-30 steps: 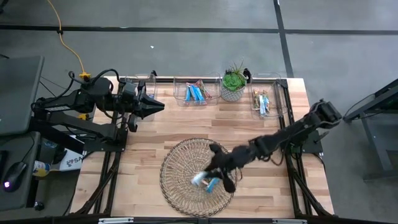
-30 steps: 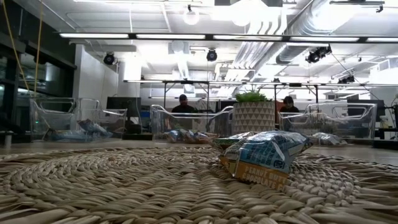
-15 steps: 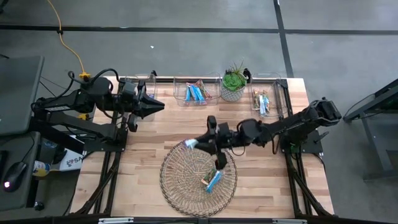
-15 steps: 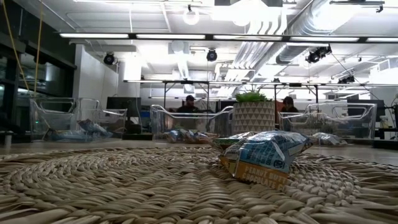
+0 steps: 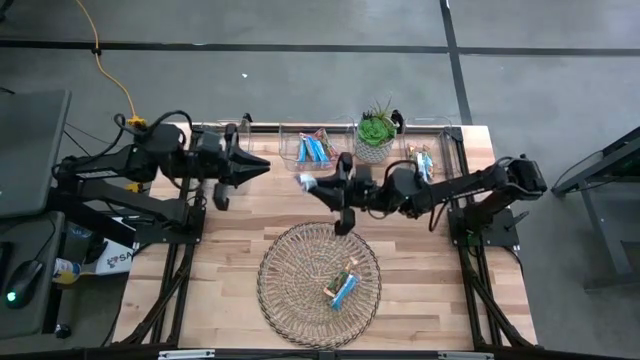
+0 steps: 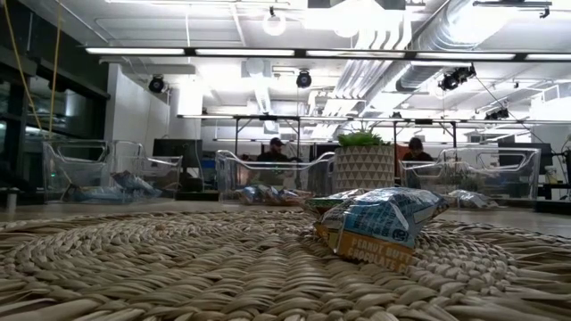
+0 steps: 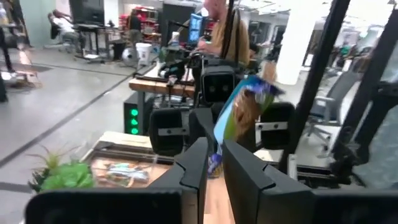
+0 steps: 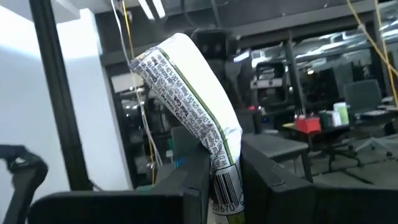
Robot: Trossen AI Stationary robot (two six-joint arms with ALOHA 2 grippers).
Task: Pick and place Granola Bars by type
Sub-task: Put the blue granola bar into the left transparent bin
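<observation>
Right gripper (image 5: 318, 187) is clamped narrow on one granola bar (image 8: 189, 118), raised above the table between the basket (image 5: 290, 290) and the middle bin (image 5: 290, 152) at the back edge. Fingers (image 8: 193, 180) pinch the bar's lower end, near the barcode. Wrapper is white with small print and a green stripe; its long axis runs straight out past the fingertips. In the high view the bar sticks out toward the left arm.

Left gripper (image 5: 252, 165) waits near the back-left of the table, fingers (image 7: 196, 168) a narrow gap apart, nothing between them.

Two bars (image 5: 342, 288) lie in the basket, one blue-white, one tan.
</observation>
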